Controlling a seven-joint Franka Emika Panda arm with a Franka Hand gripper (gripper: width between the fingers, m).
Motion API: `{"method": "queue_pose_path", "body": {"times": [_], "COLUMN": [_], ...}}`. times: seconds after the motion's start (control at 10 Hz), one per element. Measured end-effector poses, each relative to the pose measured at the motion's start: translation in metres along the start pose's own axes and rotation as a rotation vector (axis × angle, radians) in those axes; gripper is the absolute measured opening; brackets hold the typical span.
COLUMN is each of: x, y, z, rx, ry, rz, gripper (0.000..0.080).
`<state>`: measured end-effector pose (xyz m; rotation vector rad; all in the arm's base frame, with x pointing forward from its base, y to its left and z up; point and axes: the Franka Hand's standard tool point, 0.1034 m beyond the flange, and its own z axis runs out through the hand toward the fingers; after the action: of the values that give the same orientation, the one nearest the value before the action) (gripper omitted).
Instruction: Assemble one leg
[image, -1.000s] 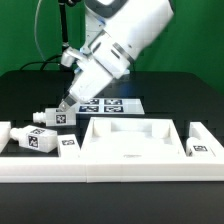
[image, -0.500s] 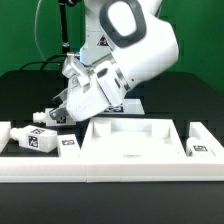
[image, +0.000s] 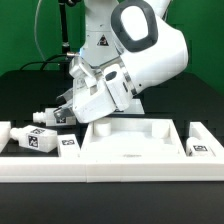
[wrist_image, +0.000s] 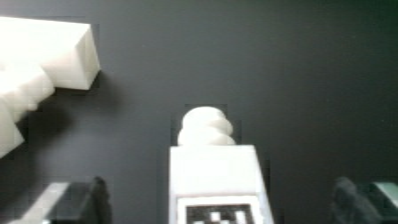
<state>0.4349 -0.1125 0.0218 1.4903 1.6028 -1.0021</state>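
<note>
In the wrist view a white square-section leg (wrist_image: 217, 165) lies on the black table, with a tag on its upper face and a rounded threaded end pointing away. My gripper (wrist_image: 222, 203) is open, its dark fingertips (wrist_image: 71, 200) standing wide apart on either side of the leg without touching it. In the exterior view the gripper (image: 66, 113) is low over the leg (image: 46, 117) at that view's left, just off the tabletop's corner. The white tray-like tabletop (image: 135, 152) lies in front; another leg's end also shows in the wrist view (wrist_image: 50, 60).
Two more legs (image: 36, 140) (image: 5, 134) lie at the exterior view's left front, and another (image: 205, 148) at the right beside the tabletop. The big white arm hides the table behind it.
The arm has swung round while the gripper stayed low over the leg. It now hides the marker board that showed behind it a second ago.
</note>
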Motion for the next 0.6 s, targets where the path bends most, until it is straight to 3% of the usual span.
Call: {"method": "queue_pose_path", "body": {"times": [0.1, 0.2, 0.3, 0.6], "x": [0.0004, 0.0028, 0.0026, 0.003], "y": [-0.0018, -0.0042, -0.0049, -0.0044], "z": [0.0021, 0.0039, 0.0045, 0.0032], "rx": [0.008, 0.017, 0.024, 0.023], "ry": [-0.001, 0.002, 0.0, -0.008], "rz": [-0.005, -0.008, -0.009, -0.012], "gripper": [0.0514, 0.0362, 0.0279, 0.0279]}}
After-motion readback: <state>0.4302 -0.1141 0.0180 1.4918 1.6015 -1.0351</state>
